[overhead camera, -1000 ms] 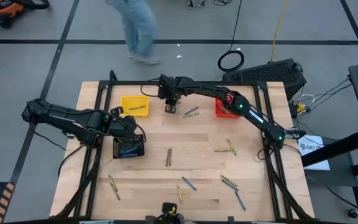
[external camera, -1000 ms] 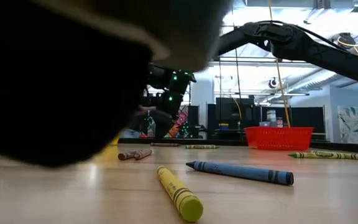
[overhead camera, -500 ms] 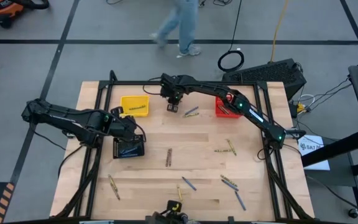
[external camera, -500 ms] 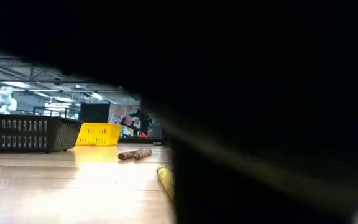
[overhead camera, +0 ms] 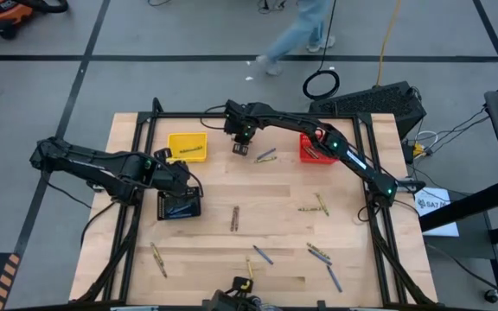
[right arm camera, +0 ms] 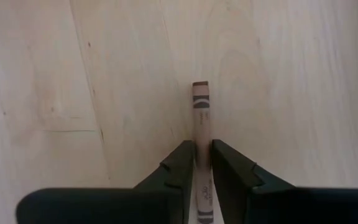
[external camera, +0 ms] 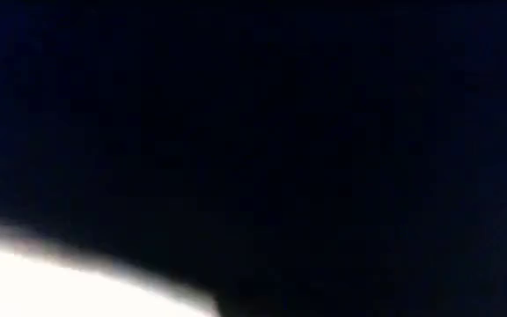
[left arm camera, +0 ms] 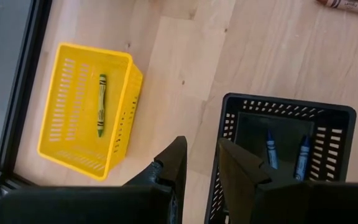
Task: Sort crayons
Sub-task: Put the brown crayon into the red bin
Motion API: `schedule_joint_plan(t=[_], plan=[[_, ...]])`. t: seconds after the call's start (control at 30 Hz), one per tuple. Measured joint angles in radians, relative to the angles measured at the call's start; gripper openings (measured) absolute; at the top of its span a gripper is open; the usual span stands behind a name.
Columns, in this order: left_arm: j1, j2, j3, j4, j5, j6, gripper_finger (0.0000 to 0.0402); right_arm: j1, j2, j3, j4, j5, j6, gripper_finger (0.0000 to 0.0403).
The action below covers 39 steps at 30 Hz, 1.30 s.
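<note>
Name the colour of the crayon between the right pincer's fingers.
Brown crayon, held by the right pincer; clearest in the right wrist view.

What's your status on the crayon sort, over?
Right gripper fingers closing on a brown paper-wrapped crayon at the table's far side. Left gripper open, over the black mesh basket rim. Low view blacked out.

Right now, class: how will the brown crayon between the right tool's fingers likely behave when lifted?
The brown crayon looks straight and thin, so probably stiff and light. Its round shape suggests it could roll if dropped. The right tool's fingers are around its middle, though it might pivot.
</note>
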Motion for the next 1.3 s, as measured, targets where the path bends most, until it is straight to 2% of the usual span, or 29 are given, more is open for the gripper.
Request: schedule_joint_plan(t=[0.8, 1.3], plan=[[0.000, 0.000, 0.000, 0.000, 0.000, 0.024, 0.0085, -0.008, -0.006, -0.001, 0.051, -0.048, 0.054, 0.0022], [0.000, 0.000, 0.000, 0.000, 0.000, 0.024, 0.0085, -0.022, -0.064, -0.001, 0.001, -0.051, 0.074, 0.0001]])
